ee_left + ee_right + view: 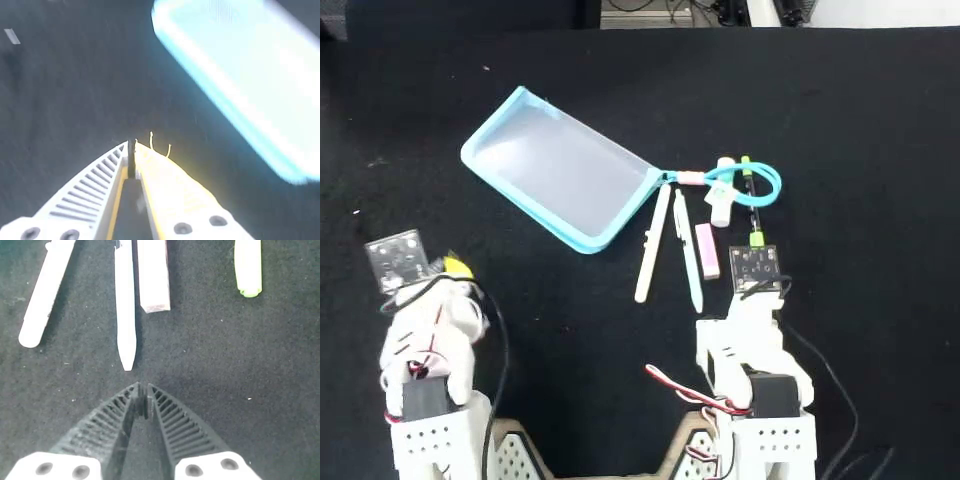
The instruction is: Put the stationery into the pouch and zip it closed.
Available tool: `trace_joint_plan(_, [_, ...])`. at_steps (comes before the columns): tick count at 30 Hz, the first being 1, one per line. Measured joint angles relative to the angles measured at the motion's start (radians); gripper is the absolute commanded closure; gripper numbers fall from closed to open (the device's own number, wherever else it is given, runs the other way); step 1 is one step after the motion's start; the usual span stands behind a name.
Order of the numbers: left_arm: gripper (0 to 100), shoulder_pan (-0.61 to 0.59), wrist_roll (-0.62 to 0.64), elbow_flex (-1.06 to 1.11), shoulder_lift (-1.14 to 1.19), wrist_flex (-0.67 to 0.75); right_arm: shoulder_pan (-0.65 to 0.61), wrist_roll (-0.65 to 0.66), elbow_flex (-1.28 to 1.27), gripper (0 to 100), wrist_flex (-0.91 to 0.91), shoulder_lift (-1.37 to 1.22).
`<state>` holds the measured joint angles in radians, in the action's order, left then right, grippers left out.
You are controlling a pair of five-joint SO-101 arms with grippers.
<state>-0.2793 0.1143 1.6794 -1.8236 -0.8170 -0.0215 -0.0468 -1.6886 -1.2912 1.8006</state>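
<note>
Looks down on a black table (880, 120). Nearest, finds the right gripper (142, 386) pinched shut and empty, the left gripper (131, 145) likewise. Places, just beyond the right gripper, a pink eraser (707, 250) at 12 o'clock and white pen (688, 255) at 11, a cream pen (652, 245) past them, a green marker (756, 238) at 1, all lying roughly 12-to-6. Farther off, sets the pouch (560, 170) at 1 o'clock from the left gripper, long axis 10-to-4, strap corner pointing at the pens. Favours the right gripper for picking.
</note>
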Motion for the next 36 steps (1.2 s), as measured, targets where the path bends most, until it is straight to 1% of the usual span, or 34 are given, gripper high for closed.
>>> trace_joint_plan(3, [97,-0.041,-0.132,0.0,0.0,0.1,0.0,0.0,0.0,98.7,0.0,0.0])
trace_joint_plan(6, [97,-0.051,-0.293,0.0,0.0,0.124,0.0,0.0,0.0,98.7,0.0,0.0])
trace_joint_plan(7, [96,-0.051,-0.327,0.0,0.0,0.123,0.0,0.0,0.0,98.7,0.0,0.0])
trace_joint_plan(9, [92,-0.06,-0.354,0.0,0.0,0.118,0.0,0.0,0.0,98.7,0.0,0.0])
trace_joint_plan(12, [81,-0.058,-0.362,0.0,0.0,0.115,0.0,0.0,0.0,98.7,0.0,0.0])
trace_joint_plan(13, [80,-0.058,-0.362,0.0,0.0,0.109,0.0,0.0,0.0,98.7,0.0,0.0])
trace_joint_plan(15, [80,-0.058,-0.359,0.0,0.0,0.08,0.0,0.0,0.0,98.7,0.0,0.0])
trace_joint_plan(18, [80,-0.057,-0.315,-0.041,0.002,0.023,0.0,0.0,0.0,98.7,0.0,0.0])
trace_joint_plan(24, [80,-0.057,-0.288,-0.249,0.0,-0.115,0.0,0.0,0.0,98.7,0.0,0.0])
trace_joint_plan(30, [80,-0.057,-0.288,-0.321,0.035,-0.14,0.0,0.0,0.0,98.7,0.0,0.0])
trace_joint_plan(36, [79,-0.057,-0.288,-0.331,0.209,-0.14,0.0,0.0,0.0,98.7,0.0,0.0])
